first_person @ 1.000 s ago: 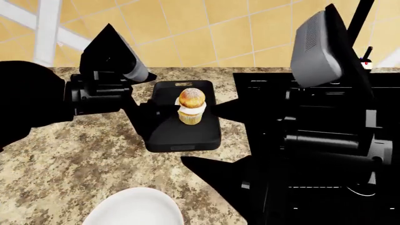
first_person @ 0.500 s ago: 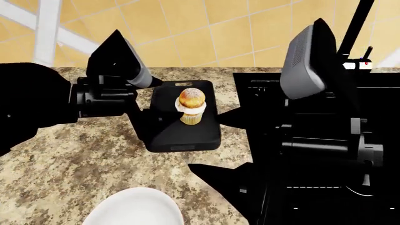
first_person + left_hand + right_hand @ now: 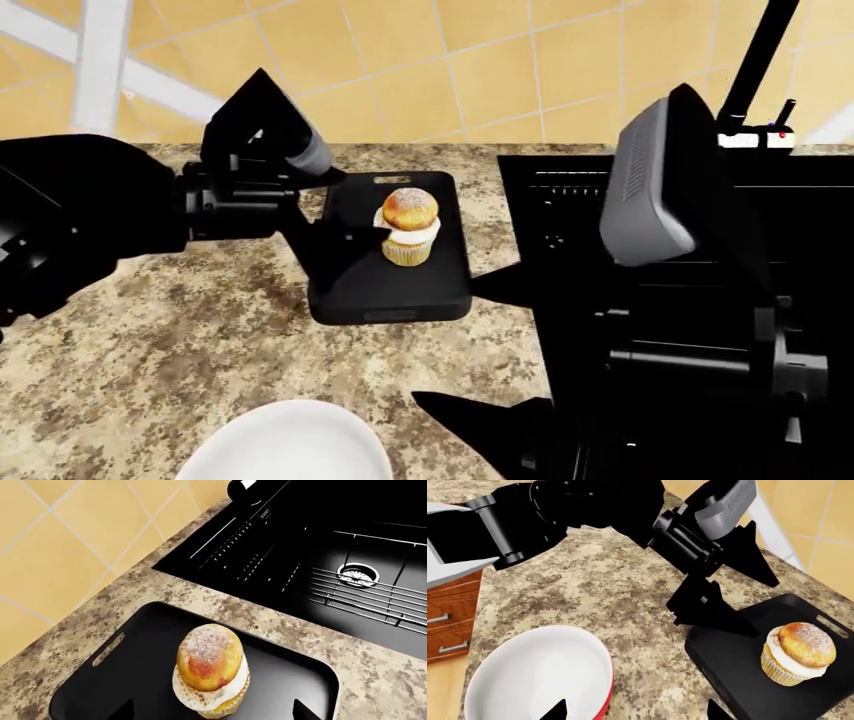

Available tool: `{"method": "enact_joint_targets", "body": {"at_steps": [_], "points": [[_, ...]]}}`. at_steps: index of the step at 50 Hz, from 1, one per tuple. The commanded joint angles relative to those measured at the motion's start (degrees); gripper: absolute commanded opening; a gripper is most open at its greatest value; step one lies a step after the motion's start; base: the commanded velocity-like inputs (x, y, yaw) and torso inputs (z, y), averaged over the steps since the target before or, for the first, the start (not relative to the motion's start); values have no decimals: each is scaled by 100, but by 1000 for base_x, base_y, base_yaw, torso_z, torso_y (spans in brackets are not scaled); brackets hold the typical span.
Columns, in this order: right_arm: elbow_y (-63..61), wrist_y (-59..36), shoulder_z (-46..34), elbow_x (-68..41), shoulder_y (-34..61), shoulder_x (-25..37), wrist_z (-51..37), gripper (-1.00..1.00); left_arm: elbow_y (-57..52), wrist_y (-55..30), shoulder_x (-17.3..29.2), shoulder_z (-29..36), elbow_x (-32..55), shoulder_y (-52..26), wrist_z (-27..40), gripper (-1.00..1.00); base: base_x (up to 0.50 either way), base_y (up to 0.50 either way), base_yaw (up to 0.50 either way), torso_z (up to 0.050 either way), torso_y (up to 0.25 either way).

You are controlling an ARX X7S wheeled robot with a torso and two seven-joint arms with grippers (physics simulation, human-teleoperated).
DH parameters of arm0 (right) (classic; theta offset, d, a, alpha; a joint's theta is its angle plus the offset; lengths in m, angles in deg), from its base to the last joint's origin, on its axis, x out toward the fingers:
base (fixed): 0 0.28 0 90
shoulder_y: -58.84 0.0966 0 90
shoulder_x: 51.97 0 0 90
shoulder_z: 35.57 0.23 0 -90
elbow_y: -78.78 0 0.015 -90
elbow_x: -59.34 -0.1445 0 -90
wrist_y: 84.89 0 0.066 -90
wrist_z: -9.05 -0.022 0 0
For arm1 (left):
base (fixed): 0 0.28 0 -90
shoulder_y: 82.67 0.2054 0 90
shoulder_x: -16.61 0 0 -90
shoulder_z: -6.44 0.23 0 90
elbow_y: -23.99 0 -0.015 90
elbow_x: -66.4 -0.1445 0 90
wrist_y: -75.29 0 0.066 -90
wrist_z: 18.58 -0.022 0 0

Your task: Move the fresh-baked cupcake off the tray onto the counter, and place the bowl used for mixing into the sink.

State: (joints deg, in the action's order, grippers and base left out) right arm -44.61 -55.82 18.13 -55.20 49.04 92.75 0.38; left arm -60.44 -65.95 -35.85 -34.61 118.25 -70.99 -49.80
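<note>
The left gripper (image 3: 350, 238) hangs just beside the cupcake (image 3: 410, 229), on the side away from the sink (image 3: 667, 250). Its two black fingers are spread apart, one nearer the tiled wall (image 3: 441, 70) and one nearer the robot, and they hold nothing. In the left wrist view the cupcake sits between the two fingertips (image 3: 303, 711) at the picture's edge, so the fingers look lined up to close around it, though none of the views shows them touching it.

The cupcake, with its golden domed top, white frosting ring and pale pleated wrapper, stands upright on the small black tray (image 3: 400, 285). The tray lies on the speckled granite counter (image 3: 174, 340), just beside the sink, with its handle slot toward the wall.

The right gripper (image 3: 507, 360) hovers over the counter near the sink's edge, on the robot's side of the tray. Its dark fingers look spread and it carries nothing. The mixing bowl (image 3: 287, 445), white inside and red outside, rests on the counter well apart from the tray, close to the robot.

Neither half of the task appears done. The cupcake has not yet left the tray, and the bowl is not yet in the sink, whose basin and drain (image 3: 357, 574) lie bare.
</note>
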Motion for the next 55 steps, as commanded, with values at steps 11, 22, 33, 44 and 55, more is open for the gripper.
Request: {"method": "enact_joint_targets", "body": {"at_steps": [11, 22, 33, 44, 55], "points": [[-182, 48, 10, 134, -210, 71, 50, 100, 943, 339, -428, 188, -413, 64, 2, 100, 0, 0, 0, 0, 0], [-303, 116, 75, 103, -270, 178, 50, 100, 1017, 488, -594, 274, -563, 29, 4, 100, 0, 0, 0, 0, 0], [-264, 74, 53, 270, -347, 160, 158, 100, 1317, 664, -823, 399, -701, 47, -127, 100, 0, 0, 0, 0, 0], [-276, 62, 21, 265, -321, 125, 123, 100, 1568, 823, -983, 481, -802, 82, -224, 100, 0, 0, 0, 0, 0], [-291, 64, 17, 374, -389, 116, 187, 100, 1571, 873, -1060, 536, -819, 124, -272, 100, 0, 0, 0, 0, 0]]}}
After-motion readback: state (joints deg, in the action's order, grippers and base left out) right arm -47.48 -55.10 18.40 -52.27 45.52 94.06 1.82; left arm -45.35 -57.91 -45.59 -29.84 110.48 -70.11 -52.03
